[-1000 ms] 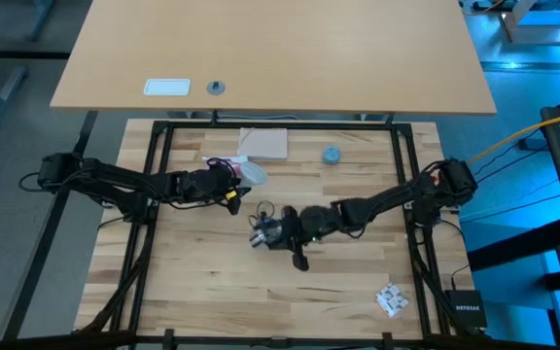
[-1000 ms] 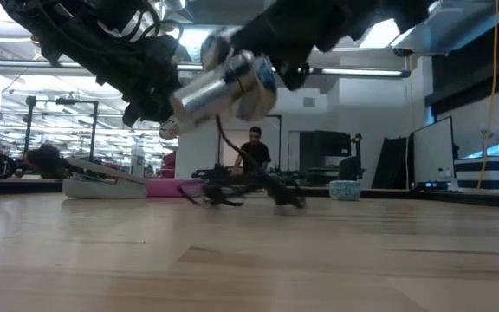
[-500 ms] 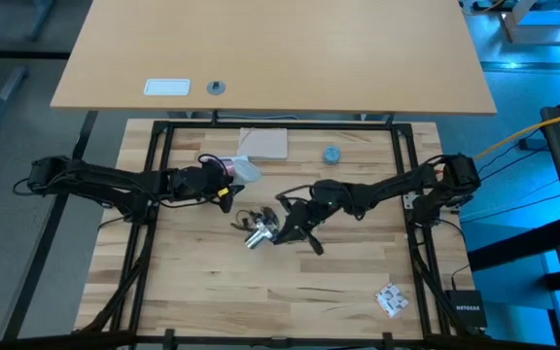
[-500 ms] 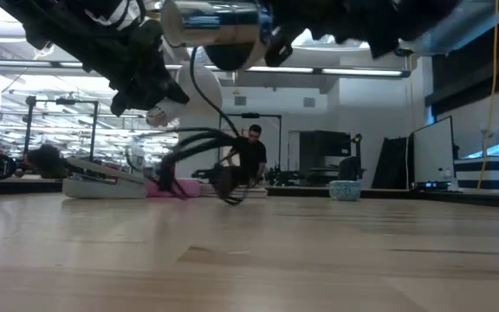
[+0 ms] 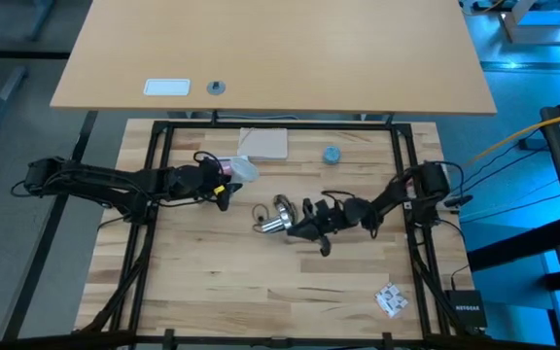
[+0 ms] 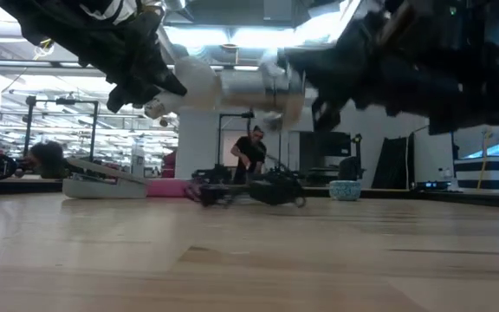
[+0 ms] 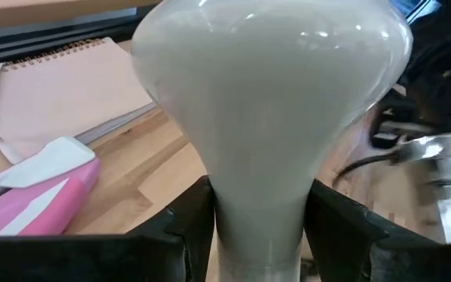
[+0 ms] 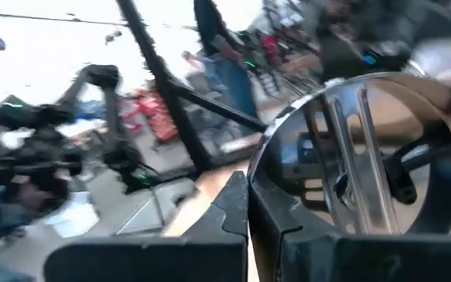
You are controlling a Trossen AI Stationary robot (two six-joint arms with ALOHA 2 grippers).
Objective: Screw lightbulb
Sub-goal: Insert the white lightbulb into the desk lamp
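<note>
Clearly the two arms are meeting over the middle of the table (image 5: 212,292) to bring their parts together. The left gripper (image 5: 229,179) is holding the lightbulb (image 5: 244,171) by its narrow neck, its fingers (image 7: 186,219) pinched in tight against the taper in the left wrist view, so the round globe is sticking out ahead of the fingers while the screw base stays behind them. Gripping there is leaving the threaded end pointing back toward the left wrist.

The right gripper (image 5: 297,222) is closed fully on the silvery socket (image 5: 278,216), carrying it off the table with its black cord (image 6: 249,189) trailing down onto the wood. In the low view the socket is lying roughly level, its far end reaching toward the bulb, probably so the mouth can be lined up with the bulb. Bulb and socket are near each other but not touching; the threads are not yet engaged.

A notebook (image 5: 263,143), a pink object (image 7: 34,200) and a small blue-grey cap (image 5: 332,154) are lying toward the back edge, clear of the work.
</note>
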